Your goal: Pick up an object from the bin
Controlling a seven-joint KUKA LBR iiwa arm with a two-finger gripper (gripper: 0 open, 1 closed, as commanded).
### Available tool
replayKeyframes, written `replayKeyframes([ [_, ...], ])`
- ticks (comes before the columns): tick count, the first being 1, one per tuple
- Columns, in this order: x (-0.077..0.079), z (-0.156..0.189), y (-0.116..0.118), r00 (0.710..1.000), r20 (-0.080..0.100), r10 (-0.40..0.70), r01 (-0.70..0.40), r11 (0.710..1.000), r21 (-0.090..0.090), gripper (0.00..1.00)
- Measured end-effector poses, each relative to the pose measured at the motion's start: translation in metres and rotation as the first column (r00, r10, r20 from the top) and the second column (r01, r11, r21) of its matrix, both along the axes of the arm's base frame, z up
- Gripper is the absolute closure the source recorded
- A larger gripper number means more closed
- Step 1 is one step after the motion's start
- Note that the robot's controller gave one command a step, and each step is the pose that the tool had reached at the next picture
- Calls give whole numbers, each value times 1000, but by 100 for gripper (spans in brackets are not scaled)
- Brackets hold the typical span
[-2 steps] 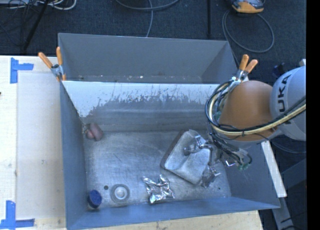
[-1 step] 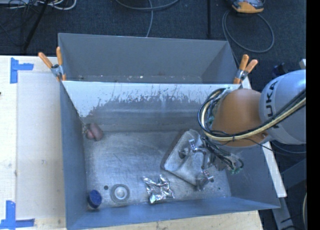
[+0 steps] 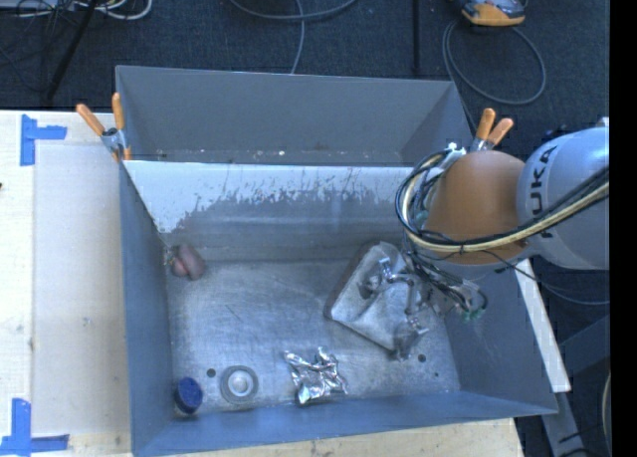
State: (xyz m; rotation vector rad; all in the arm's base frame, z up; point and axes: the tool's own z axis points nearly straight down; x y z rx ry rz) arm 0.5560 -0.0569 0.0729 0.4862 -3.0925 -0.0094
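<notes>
The gripper (image 3: pixel 406 324) stands low in the right part of the bin (image 3: pixel 299 146), above a pale grey flat piece (image 3: pixel 356 308) that lies on the floor near the foot of the right wall. This piece is the nearest thing to it, so I judge it to be the one to pick.

The main danger, I think, is the shape of this piece. It looks thin and lies flat, so there is little edge to take, and a closing grip may slide over it or only push it along the floor. If the gripper goes down too far it may press hard on the metal floor. The right wall is also near, and the wrist with its cables (image 3: pixel 438 231) could rub against it. If only a corner is caught, the piece may hang and fall during the lift.

Whether the fingers (image 3: pixel 411 331) are apart or together I cannot tell, because the metal parts run together with the grey piece under them. For the same reason I cannot tell if they touch it or hold it.

The other things lie well apart from here: a ball of crumpled foil (image 3: pixel 316 376), a round grey cap (image 3: pixel 239 383) and a blue cap (image 3: pixel 186 395) along the front wall, and a small pinkish lump (image 3: pixel 185 264) at the left
</notes>
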Motion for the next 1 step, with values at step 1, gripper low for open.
replayKeyframes([
  [1,1,1,1,1000,6,0,0,1000,3,100],
])
